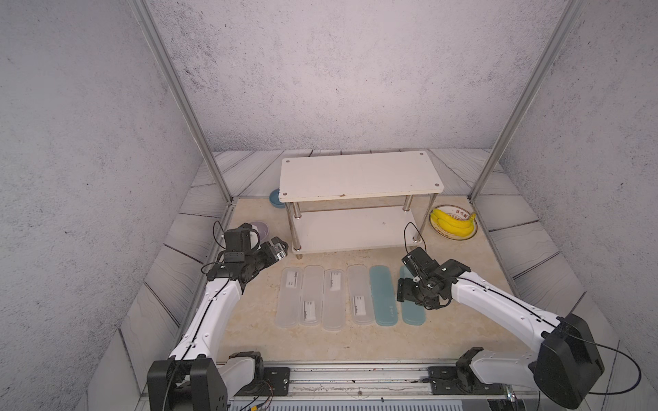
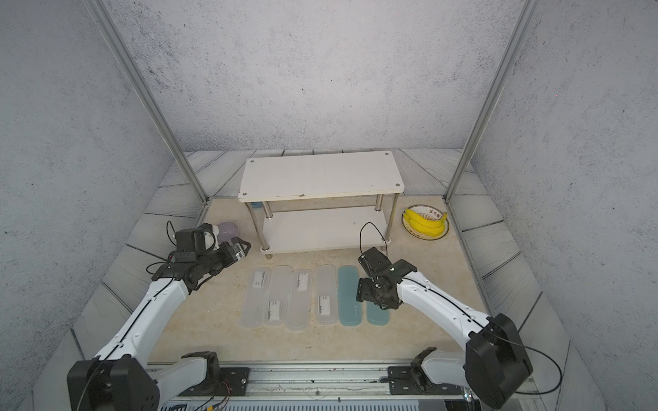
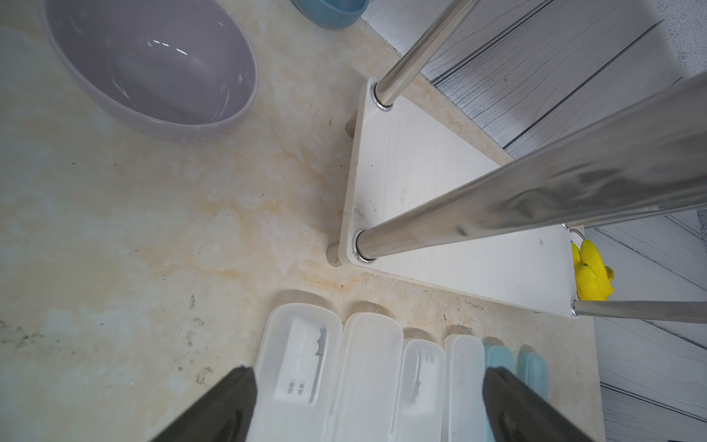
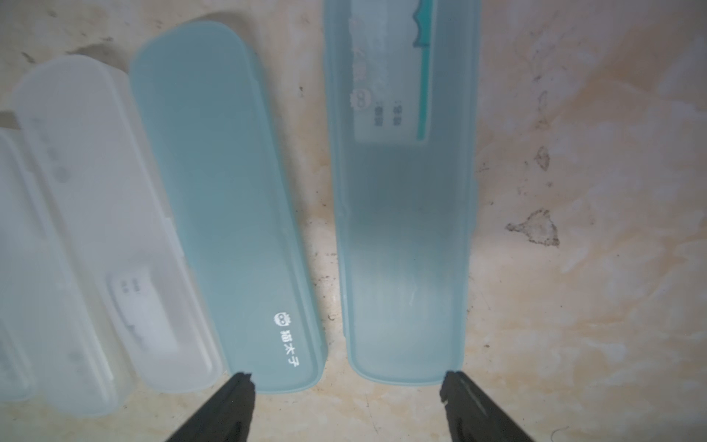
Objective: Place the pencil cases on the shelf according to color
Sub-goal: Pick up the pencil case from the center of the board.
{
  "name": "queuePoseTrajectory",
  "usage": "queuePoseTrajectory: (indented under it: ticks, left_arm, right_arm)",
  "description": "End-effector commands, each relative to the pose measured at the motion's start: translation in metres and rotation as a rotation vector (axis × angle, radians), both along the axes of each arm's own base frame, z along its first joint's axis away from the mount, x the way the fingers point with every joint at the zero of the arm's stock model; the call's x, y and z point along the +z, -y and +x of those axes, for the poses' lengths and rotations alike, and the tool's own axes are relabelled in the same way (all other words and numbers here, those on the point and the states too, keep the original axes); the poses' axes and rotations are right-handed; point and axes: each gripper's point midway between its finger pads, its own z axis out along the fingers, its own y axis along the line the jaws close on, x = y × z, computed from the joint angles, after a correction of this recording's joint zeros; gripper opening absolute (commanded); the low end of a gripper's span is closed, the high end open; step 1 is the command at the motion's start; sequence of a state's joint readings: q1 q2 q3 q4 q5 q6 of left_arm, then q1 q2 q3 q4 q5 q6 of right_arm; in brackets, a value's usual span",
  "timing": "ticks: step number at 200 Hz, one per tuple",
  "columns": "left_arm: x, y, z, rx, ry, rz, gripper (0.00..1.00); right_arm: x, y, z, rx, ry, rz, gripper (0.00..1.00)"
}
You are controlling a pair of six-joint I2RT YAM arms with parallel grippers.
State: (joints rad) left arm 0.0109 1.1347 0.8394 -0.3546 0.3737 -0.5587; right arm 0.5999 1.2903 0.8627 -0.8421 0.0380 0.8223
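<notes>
Teal frosted rounded case (image 4: 405, 229) lies flat beneath right gripper (image 4: 347, 379), jaws spread, empty; left gripper (image 3: 369, 375) likewise parted.

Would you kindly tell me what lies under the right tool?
A teal-blue pencil case lies flat beneath the open right tool. In both top views the tool covers much of it.

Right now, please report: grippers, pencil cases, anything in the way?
Left gripper open, empty. Right gripper open above two teal cases. Four white cases beside them, none on shelf. Nothing blocking.
</notes>
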Motion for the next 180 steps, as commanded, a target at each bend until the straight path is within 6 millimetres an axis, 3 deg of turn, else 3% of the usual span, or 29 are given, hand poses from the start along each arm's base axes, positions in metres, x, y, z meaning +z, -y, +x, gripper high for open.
queuePoseTrajectory:
  ticks: [1, 76, 180]
  left_arm:
    - [0.002, 0.003, 0.001, -0.010, 0.010, -0.014, 0.99]
    - [0.002, 0.005, 0.001, -0.017, 0.012, -0.026, 0.99]
    - [-0.001, 0.007, 0.001, -0.023, 0.003, -0.041, 0.99]
  right_arm:
    - [-0.024, 0.022, -0.019, -0.042, -0.080, -0.097, 0.86]
    - [-0.048, 0.010, -0.013, -0.040, -0.072, -0.045, 0.90]
    - [-0.076, 0.033, -0.027, -0.053, -0.136, -0.172, 0.87]
